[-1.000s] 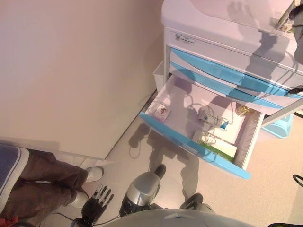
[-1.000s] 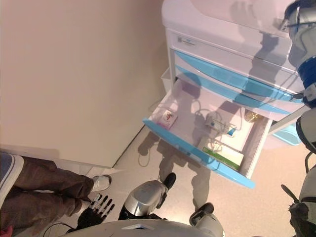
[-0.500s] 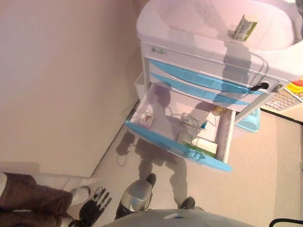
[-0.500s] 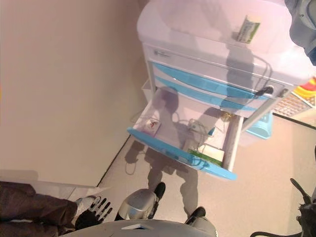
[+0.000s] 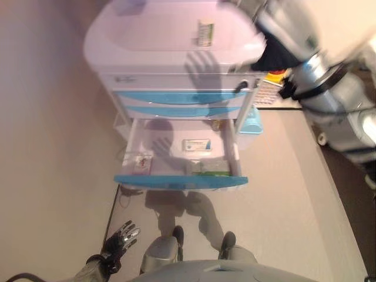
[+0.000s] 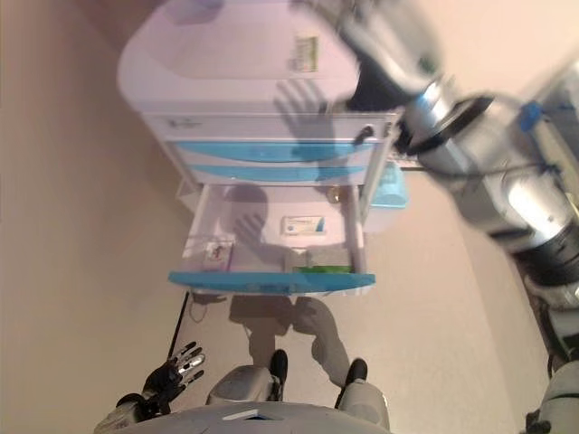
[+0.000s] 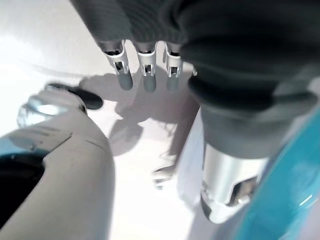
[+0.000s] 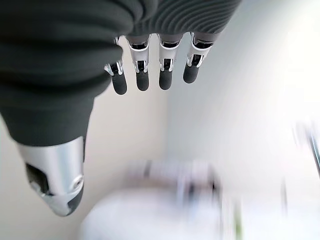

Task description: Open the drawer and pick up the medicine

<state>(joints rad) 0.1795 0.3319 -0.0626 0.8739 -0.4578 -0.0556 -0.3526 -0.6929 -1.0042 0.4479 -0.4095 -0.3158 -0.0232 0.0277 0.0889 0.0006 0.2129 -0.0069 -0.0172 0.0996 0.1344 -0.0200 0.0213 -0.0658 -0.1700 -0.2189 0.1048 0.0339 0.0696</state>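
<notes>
Drawer [image 5: 179, 181] pulled out, centre frame; medicine box [image 5: 197, 144] inside. Left hand [image 5: 119, 239] lower left, fingers released. Right hand [image 8: 150, 70] fingers straight, empty.

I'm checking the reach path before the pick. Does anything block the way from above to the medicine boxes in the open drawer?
Nothing visible does. The blue-fronted drawer is pulled out and the white medicine box lies uncovered on its floor. The right hand is open and raised above the white cart; the left hand hangs low.

White cart [image 5: 135, 44], green-white box [image 5: 205, 32] on top
</notes>
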